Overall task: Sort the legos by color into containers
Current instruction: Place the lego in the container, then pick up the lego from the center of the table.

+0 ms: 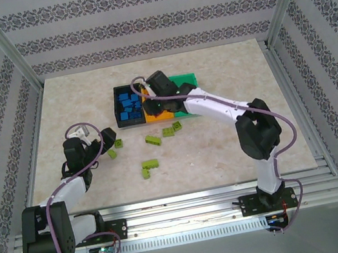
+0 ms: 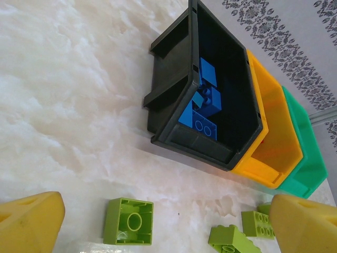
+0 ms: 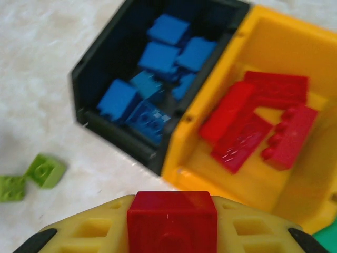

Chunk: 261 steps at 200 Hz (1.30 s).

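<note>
Your right jaws are pinched narrow on a red brick (image 3: 172,219), and the orange bin (image 3: 295,47) lies just ahead and slightly right of them, the black bin (image 3: 100,52) ahead-left.

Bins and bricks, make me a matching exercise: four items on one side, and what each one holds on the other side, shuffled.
Column one:
1. black bin
2. orange bin
3. right gripper
4. table

Column two:
A. loose green bricks
B. single red brick
C. blue bricks
D. several red bricks

Pairs: 1-C, 2-D, 3-B, 4-A.
</note>
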Each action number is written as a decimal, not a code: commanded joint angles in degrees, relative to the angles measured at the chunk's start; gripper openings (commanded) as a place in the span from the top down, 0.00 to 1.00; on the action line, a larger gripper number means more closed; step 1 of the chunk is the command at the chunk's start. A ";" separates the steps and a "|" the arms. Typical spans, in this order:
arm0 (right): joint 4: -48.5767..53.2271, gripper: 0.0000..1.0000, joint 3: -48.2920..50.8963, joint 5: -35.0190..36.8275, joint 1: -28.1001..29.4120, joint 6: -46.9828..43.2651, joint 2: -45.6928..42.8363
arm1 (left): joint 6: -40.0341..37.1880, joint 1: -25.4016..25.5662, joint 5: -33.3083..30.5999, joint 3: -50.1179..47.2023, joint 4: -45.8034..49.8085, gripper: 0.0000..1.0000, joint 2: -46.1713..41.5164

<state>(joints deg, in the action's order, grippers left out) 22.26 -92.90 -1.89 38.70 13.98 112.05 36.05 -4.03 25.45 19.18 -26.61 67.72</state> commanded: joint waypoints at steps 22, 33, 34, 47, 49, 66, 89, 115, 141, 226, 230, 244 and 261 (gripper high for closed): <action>-0.59 0.65 -6.88 -1.47 -4.00 2.56 7.57 | -0.73 0.08 0.82 -0.29 -0.81 0.00 -0.42; -0.63 0.59 -7.70 -2.16 -4.56 3.20 8.75 | -0.74 0.08 0.83 -0.29 -0.84 0.00 -0.16; -0.64 0.59 -7.72 -2.20 -4.58 3.23 8.82 | -0.78 0.08 0.83 -0.29 -0.82 0.00 -0.15; -0.56 0.53 -7.95 -2.36 -4.81 3.64 9.41 | -0.73 0.08 0.82 -0.25 -0.97 0.00 -0.08; -0.60 0.53 -7.92 -2.40 -4.80 3.68 9.41 | -0.77 0.08 0.83 -0.25 -0.98 0.00 -0.01; -1.27 0.53 -6.49 -2.75 -4.64 3.93 8.51 | -0.74 0.01 0.83 -0.20 -0.96 0.00 0.12; -2.22 0.53 -2.57 -2.61 -4.01 3.87 5.20 | -0.68 0.08 0.87 -0.21 -0.99 0.00 0.19; -3.34 0.53 4.26 -1.64 -2.87 3.44 -0.51 | -0.53 0.08 0.96 -0.26 -1.07 0.00 0.07; -4.24 0.53 12.41 -0.56 -1.92 3.47 -6.44 | -0.44 0.08 1.18 -0.34 -1.25 0.00 0.04; -7.37 0.48 31.75 1.96 -2.03 6.76 -14.91 | -0.11 0.08 1.53 -0.42 -1.90 0.00 0.44; -7.69 0.48 32.02 2.05 -2.13 6.82 -14.70 | -0.11 0.08 1.51 -0.42 -1.87 0.00 0.45; -8.54 0.48 32.54 2.23 -2.64 7.13 -13.75 | -0.11 0.08 1.49 -0.50 -1.87 0.00 0.56; -9.30 0.48 32.38 2.15 -3.26 7.31 -12.12 | -0.11 0.03 1.44 -0.46 -1.98 0.00 0.56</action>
<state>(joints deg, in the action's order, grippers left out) 15.99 -60.95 -1.39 36.53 19.86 98.00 36.07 -4.03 25.96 19.18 -26.61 67.83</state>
